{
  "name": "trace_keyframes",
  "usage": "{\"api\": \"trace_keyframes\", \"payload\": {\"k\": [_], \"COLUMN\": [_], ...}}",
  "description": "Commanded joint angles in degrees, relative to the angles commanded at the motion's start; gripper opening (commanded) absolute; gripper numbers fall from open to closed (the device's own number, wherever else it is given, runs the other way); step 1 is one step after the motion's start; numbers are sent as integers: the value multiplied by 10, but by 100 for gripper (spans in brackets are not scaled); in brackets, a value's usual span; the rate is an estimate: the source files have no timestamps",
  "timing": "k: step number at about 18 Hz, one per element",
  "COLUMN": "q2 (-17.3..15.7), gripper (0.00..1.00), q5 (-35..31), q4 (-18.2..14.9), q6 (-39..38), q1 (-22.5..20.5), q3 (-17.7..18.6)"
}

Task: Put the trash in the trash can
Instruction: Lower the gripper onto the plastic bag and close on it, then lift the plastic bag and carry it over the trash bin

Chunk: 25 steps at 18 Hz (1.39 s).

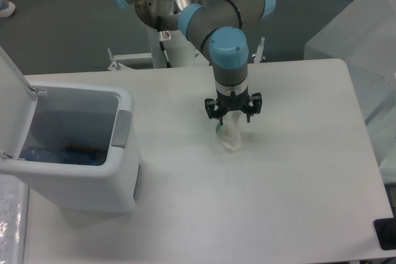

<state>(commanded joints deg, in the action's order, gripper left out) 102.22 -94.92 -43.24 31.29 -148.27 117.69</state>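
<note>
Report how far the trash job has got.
Done, it seems: something blue, likely the bottle, already lies in the open trash can. In hand: the gripper is still open over the crumpled wrapper, just above the table. Left: grip it, carry it over to the can and drop it in.
</note>
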Motion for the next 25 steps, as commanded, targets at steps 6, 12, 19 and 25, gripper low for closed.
{"api": "trace_keyframes", "payload": {"k": [6,12,19,25], "q2": [-4,-7,-11,-63], "gripper": [0,0,0,1], "q5": [6,30,214,311], "q4": [-2,-1,0,2], "q6": [-1,-7,-188,-348], "q1": [-3,-7,-8,4], "q3": [-1,-19,-183,-286]}}
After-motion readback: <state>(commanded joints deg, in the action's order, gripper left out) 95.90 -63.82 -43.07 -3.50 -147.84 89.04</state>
